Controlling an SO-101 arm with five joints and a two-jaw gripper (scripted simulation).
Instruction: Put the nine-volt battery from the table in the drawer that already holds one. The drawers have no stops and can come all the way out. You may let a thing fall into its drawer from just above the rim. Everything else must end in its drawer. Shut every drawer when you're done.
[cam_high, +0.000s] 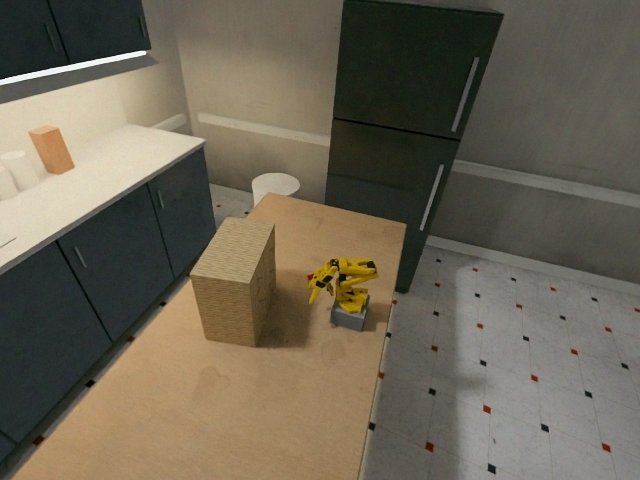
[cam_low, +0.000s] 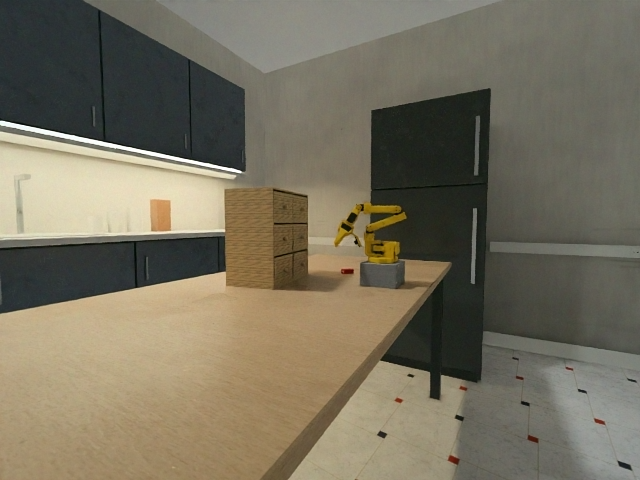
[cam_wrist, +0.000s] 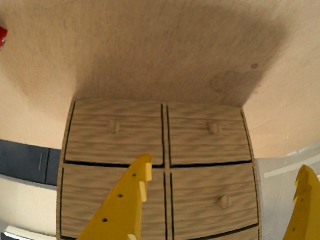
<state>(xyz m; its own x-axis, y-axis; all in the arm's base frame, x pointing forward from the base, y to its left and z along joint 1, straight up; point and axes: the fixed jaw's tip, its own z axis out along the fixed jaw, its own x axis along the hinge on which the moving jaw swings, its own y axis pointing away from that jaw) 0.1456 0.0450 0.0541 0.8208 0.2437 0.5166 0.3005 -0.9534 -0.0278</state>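
Observation:
A wooden drawer chest (cam_high: 232, 279) (cam_low: 266, 235) (cam_wrist: 200, 136) stands on the table (cam_high: 206, 403) (cam_low: 206, 361). Its several small drawers, each with a knob, all look shut, so their contents are hidden. A small red thing (cam_high: 309, 275) (cam_low: 346, 270) (cam_wrist: 2, 35) lies on the table between the chest and the arm's base; it is too small to tell its kind. My gripper (cam_high: 314, 293) (cam_low: 342, 239) (cam_wrist: 226, 167) is open and empty. It hangs in the air above the table and faces the drawer fronts, some way off them.
The arm stands on a grey block (cam_high: 348, 316) (cam_low: 382, 273) near the table's right edge. A dark fridge (cam_high: 403, 129) (cam_low: 429, 155) stands behind the table. A white bin (cam_high: 275, 184) stands on the floor at the far end, and a kitchen counter (cam_high: 77, 180) runs along the left.

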